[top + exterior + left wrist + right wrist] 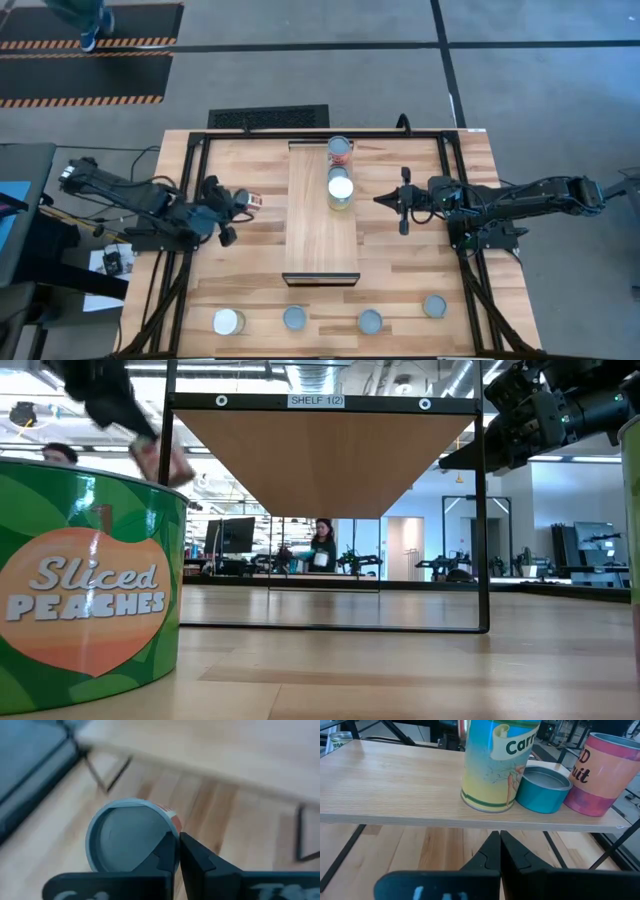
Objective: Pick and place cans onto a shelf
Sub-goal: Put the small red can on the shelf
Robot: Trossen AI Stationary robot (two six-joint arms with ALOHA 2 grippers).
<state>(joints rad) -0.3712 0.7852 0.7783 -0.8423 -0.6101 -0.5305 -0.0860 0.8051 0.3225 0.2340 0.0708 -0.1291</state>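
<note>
The shelf (320, 210) is a raised light-wood board in the table's middle. At its far end stand a tall yellow-blue can (495, 765), a low teal tin (542, 787) and a pink can (602, 772). My left gripper (243, 203) is left of the shelf, shut on a small red-labelled can (256, 200) with a silvery-blue top (127, 837), lifted high over the table (165, 460). My right gripper (385, 200) is shut and empty, right of the shelf, its fingers (500, 850) just below the shelf's edge. My left gripper pinches the can at its top rim (172, 827). One finger (162, 852) lies over the round top and the other (197, 855) is outside the wall. The can is lifted clear of the table and tilted, its top turned toward the wrist.
Several cans stand in a row near the table's near edge: a white-topped one (228, 321) and blue-topped ones (295, 318), (370, 321), (434, 306). A green "Sliced Peaches" can (85, 590) fills the low view's left. Black frame legs (482, 510) carry the shelf. A person shows far behind.
</note>
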